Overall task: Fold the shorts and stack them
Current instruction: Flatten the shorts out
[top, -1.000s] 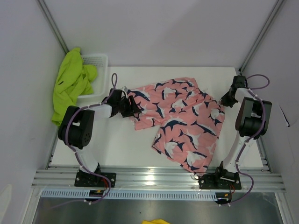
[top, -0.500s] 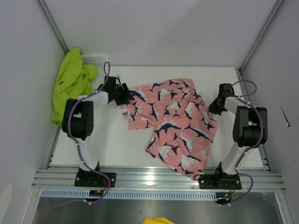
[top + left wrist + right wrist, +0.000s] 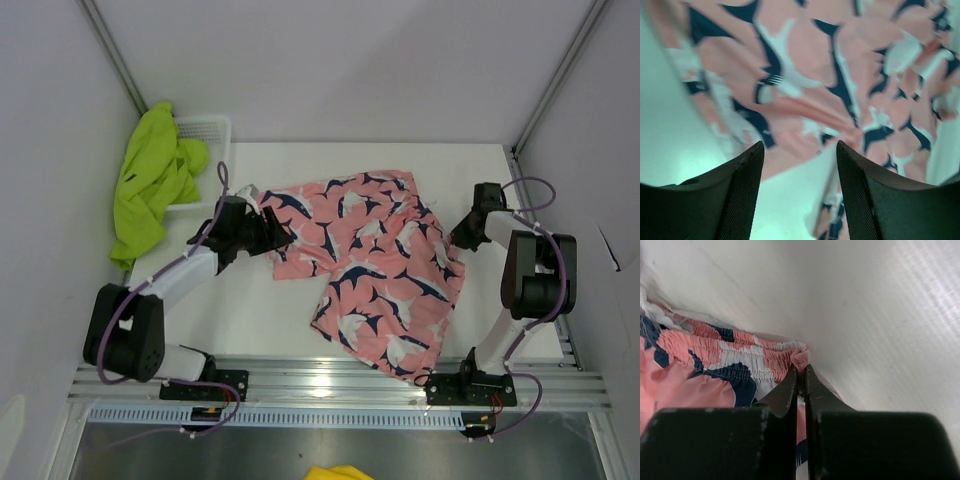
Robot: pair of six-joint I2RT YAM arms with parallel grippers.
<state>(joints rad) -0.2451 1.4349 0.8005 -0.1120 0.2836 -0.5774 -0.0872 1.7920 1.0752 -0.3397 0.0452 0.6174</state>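
Barely started tbh: the pink shark-print shorts (image 3: 370, 260) lie rumpled and unfolded on the tabletop (image 3: 260, 310), and the lime green shorts (image 3: 150, 185) are draped over the white basket (image 3: 212, 128). The right tool (image 3: 801, 375) is pinched tight on the pink waistband. The left tool (image 3: 799, 150) gapes open and empty at their left edge. Nothing folded or stacked.
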